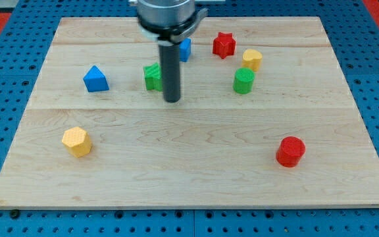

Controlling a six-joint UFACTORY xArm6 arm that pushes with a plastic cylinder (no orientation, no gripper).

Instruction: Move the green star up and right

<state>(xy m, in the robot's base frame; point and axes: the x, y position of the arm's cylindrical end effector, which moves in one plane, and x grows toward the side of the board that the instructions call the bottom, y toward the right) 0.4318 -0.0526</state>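
Two green blocks (152, 76) (243, 80), my tip (172, 100) between

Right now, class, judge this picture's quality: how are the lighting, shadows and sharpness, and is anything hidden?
In the camera view, lighting is even and soft; blocks such as the red cylinder cast only faint shadows on the wooden board. Focus is sharp, with no glare. The rod hides part of the green star, and my tip sits just to its right.
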